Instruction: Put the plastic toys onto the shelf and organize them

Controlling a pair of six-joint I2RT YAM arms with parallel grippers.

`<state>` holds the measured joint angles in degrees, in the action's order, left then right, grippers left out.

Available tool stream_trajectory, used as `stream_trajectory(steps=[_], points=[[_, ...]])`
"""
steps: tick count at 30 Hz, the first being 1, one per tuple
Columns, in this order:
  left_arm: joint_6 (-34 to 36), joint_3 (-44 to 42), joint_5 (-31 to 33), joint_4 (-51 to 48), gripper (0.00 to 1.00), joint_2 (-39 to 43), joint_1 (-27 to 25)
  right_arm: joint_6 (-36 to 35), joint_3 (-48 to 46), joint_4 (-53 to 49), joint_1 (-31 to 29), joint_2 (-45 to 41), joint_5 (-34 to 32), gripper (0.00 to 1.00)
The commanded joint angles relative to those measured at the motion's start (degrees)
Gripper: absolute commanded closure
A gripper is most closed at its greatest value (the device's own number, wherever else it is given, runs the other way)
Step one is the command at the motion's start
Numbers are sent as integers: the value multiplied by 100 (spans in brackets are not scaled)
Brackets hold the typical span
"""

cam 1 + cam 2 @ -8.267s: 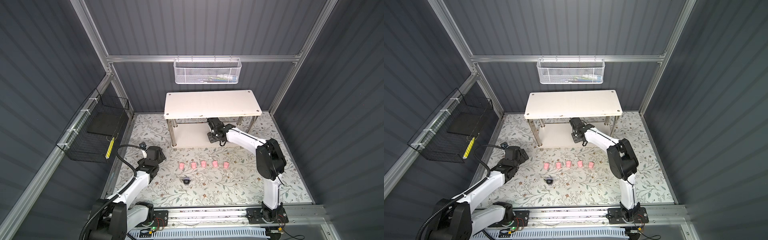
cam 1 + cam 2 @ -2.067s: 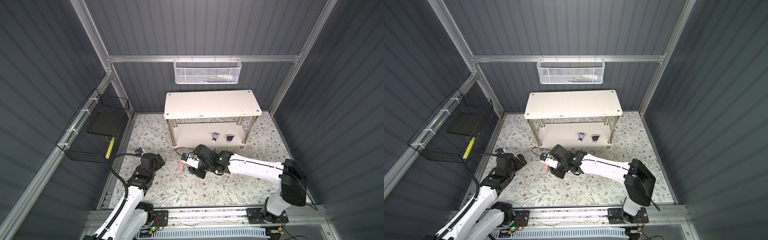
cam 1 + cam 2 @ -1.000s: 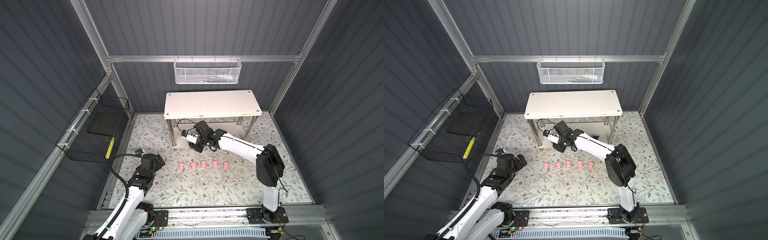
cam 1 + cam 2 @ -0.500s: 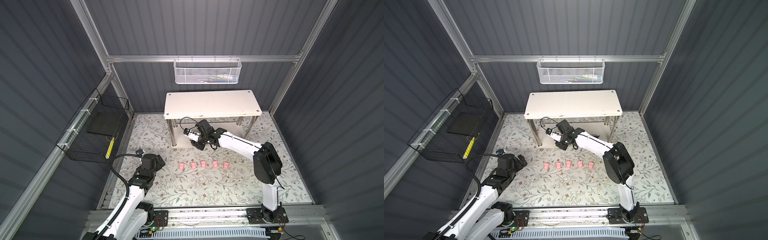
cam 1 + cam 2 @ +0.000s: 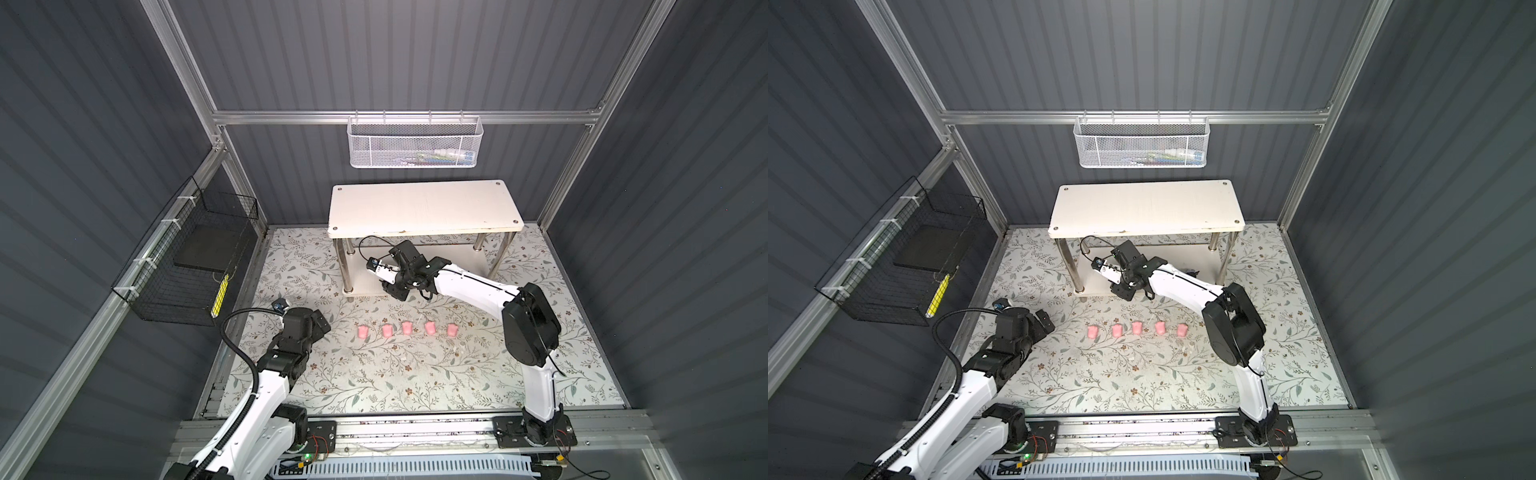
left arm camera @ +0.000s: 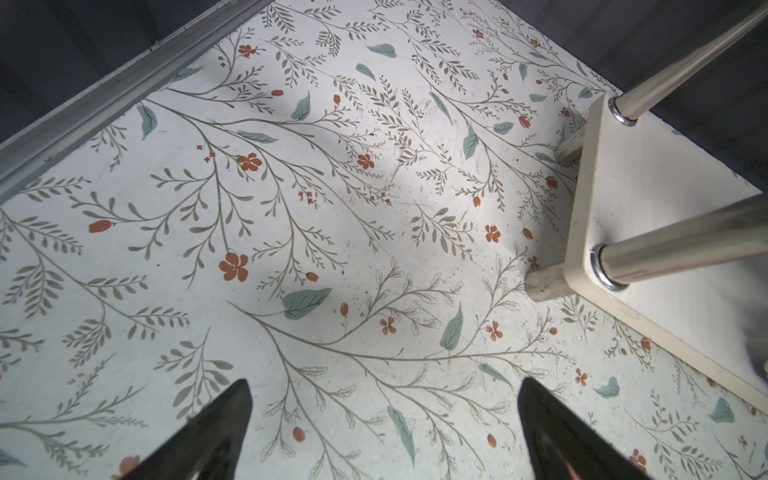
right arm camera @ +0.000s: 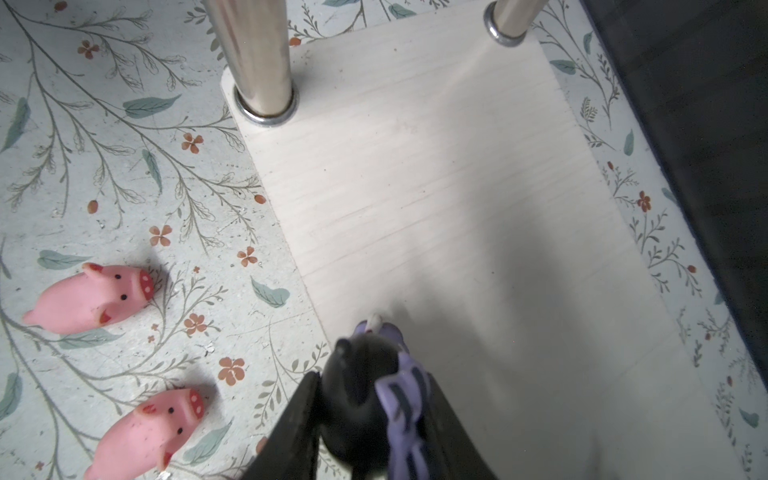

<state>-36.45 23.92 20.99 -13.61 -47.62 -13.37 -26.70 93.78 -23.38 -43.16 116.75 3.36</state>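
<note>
Pigs [image 5: 406, 328] number five; right fingers [image 7: 291, 432] clamp one black-lavender toy [image 7: 361, 390]; left fingers [image 6: 216, 432] spread wide.

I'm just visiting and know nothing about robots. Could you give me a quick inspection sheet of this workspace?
Surface: floral mat, no spills seen.
Job's things: five pink pig toys in a row on the mat; black-and-lavender toy held at the lower tier of the white shelf; top tier holds no toys.
Clutter: nothing seen.
Grippers: left gripper open, empty, above the mat; right gripper fingers shut on the black-and-lavender toy.
Cables: black hose loops beside the left arm; thin black cable arcs over the right wrist.
Surroundings: white mesh basket on the back rail; black wire basket on the left wall.
</note>
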Motion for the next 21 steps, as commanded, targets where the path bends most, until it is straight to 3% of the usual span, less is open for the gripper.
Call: stream_trajectory(steps=[1,21], points=[[89,-29,72,81,0,-35,-8,-28,183,74,32,144,-53,66],[85,-54,120,51,0,-32,-8,-126,328,416,198,323,291,65]])
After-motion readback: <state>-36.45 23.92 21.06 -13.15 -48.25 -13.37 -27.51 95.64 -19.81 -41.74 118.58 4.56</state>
